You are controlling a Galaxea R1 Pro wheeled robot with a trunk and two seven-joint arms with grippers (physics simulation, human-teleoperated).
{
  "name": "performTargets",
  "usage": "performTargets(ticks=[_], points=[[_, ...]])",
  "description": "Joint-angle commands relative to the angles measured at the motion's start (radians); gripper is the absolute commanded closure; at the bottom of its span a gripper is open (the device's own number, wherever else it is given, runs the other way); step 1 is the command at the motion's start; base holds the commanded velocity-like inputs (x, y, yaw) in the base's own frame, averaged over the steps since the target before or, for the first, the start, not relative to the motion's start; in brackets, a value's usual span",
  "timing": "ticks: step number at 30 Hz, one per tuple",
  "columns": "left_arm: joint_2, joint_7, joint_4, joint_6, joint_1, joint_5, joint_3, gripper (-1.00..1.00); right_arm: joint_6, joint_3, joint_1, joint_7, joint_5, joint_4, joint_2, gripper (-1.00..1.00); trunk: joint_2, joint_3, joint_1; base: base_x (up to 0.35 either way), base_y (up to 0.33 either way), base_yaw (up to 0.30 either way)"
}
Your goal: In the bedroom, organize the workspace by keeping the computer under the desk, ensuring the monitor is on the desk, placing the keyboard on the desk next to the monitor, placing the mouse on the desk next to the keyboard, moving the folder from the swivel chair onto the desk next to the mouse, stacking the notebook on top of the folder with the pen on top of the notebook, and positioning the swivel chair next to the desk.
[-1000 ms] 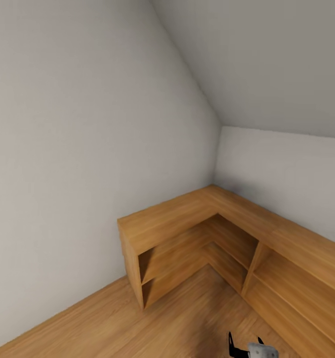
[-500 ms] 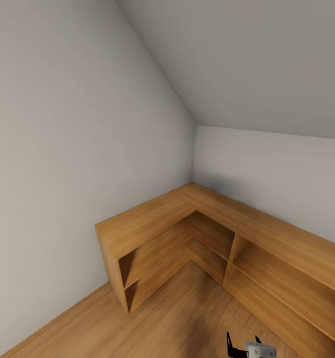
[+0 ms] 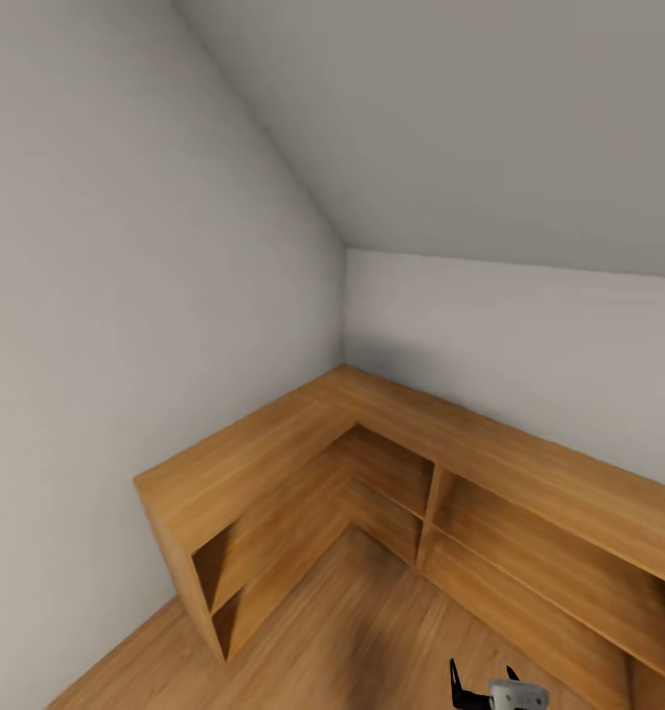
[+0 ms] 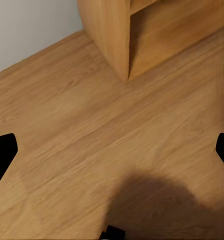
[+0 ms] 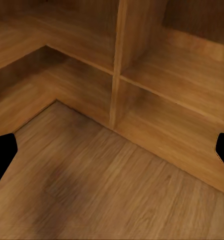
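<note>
Ahead of the robot, the head view takes in a corner of the room where 2 pale walls meet under a sloping ceiling. An L-shaped light wooden shelf unit runs along both walls, its open compartments bare, and a wooden floor spreads before it.

None of the task's things can be placed from these pictures: the black desk, the swivel chair, the folder and the rest lie somewhere outside what the cameras take in, so which way they lie from either pincer, and which arm is nearer, cannot be told.

At the bottom edge of the head view sits the right pincer, its dark fingers standing apart with nothing between them. The right wrist view looks past 2 spread dark fingertips at the shelf compartments. The left wrist view shows the left pincer likewise spread and empty, over bare floor near the shelf's end panel.

The coming move is most likely a turn or drive of the base to find the desk, not a reach.
</note>
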Motion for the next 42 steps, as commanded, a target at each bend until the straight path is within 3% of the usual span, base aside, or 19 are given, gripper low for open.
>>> performTargets(ticks=[1,16,42], points=[[0.000,0.007,0.000,-0.002,-0.001,0.003,-0.009,-1.00,-0.004,0.009,-0.001,-0.001,-0.010,0.002,0.000,-1.00,-0.001,-0.002,0.001,0.318,0.030,-0.291],[0.000,0.005,0.000,-0.001,-0.001,0.002,-0.009,-1.00,-0.005,0.009,-0.001,-0.001,-0.010,0.002,0.000,-1.00,-0.001,-0.002,0.001,0.254,0.164,-0.291],[0.001,0.007,0.000,-0.001,-0.001,0.003,-0.009,-1.00,-0.005,0.009,-0.001,-0.001,-0.010,0.002,0.000,-1.00,-0.001,-0.002,0.001,-0.025,0.075,-0.291]])
